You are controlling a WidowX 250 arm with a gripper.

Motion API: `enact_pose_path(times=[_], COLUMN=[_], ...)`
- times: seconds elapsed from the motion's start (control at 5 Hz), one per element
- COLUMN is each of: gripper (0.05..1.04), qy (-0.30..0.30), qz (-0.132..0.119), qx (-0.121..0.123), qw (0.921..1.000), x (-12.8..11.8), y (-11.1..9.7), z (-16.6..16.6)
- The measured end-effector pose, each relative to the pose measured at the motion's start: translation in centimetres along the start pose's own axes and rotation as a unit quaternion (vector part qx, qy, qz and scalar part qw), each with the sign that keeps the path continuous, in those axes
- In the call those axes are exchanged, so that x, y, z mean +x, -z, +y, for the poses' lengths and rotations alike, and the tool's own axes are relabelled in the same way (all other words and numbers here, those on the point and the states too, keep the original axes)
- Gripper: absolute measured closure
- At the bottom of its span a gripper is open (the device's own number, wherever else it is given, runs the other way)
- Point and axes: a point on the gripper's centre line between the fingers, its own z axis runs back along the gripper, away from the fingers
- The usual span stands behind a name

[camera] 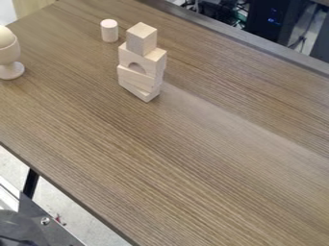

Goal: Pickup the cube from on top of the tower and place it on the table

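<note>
Tool state, released or clenched, is something I cannot tell. One cube (141, 38) sits on top of one tower (139, 79), upright and turned with a corner toward the camera. Directly beneath it is one arch block (154, 63), its rounded cutout facing the lower left, and under that come at least two more blocks (136, 88), slanted where they meet; I can't count that lower part surely. One pale cylinder (110, 30) stands upright near the tower, apart from it, toward the upper left. At the left edge of the view there is one footed cup (9, 54) with one rounded piece (5, 37) in its top. All of these stand on one brown wood-grain tabletop (193, 168), with a paler streak running from the tower toward the right. Past its far edge, dark equipment (273, 29) shows two or so small blue lights, with cables (313, 29) beside it. Lower left, one black leg (30, 183) stands against light floor (87, 223), near a metal plate (48, 233) with one bolt (45, 221).
</note>
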Motion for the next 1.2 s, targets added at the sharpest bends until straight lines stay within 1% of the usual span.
enact_pose_path(times=[0.2, 0.4, 0.6, 0.8, 1.0, 1.2], gripper=[0.084, 0.084, 0.084, 0.084, 0.084, 0.084], qy=[-0.001, 0.017, 0.033, 0.053, 0.071, 0.108], qz=[0.02, 0.024, 0.017, 0.021, 0.013, 0.022], qx=[0.006, -0.01, -0.02, -0.043, -0.055, -0.06], qw=[0.9998, 0.9995, 0.9991, 0.9975, 0.9959, 0.992], x=[-0.1, -0.7, -1.2, -2.4, -3.7, -5.0], y=[1.4, 2.8, 2.5, 1.9, 1.5, 1.8], z=[0.1, -0.2, -0.6, -1.1, -1.3, -2.0])
